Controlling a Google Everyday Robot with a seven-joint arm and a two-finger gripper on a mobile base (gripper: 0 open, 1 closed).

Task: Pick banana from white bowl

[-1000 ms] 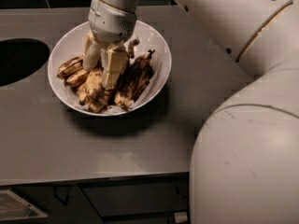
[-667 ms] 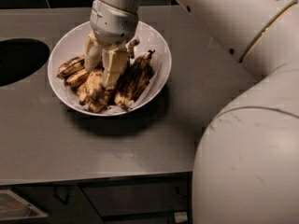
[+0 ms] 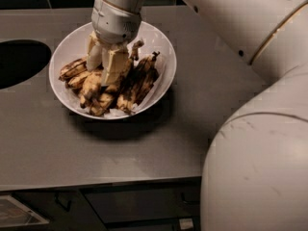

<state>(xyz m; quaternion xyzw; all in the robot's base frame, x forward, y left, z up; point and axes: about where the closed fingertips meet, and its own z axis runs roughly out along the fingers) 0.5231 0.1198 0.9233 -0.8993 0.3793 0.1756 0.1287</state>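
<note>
The white bowl (image 3: 72, 44) is wide and shallow and stands on the grey counter (image 3: 144, 143). It holds several overripe bananas (image 3: 139, 78), yellow with heavy brown and black spots. My gripper (image 3: 107, 76) comes straight down from above into the left middle of the bowl. Its pale tips are down among the bananas and touch the pile. The white wrist (image 3: 115, 20) hides the far part of the bowl.
A dark round opening (image 3: 19, 61) is cut into the counter left of the bowl. My large white arm (image 3: 260, 153) fills the right side and lower right corner. The counter's front edge runs below the bowl, with dark cabinet fronts (image 3: 134, 206) beneath.
The gripper stays down in the bowl at nearly the same spot. The bananas by the fingertips have shifted slightly, but the bowl has not visibly moved.
</note>
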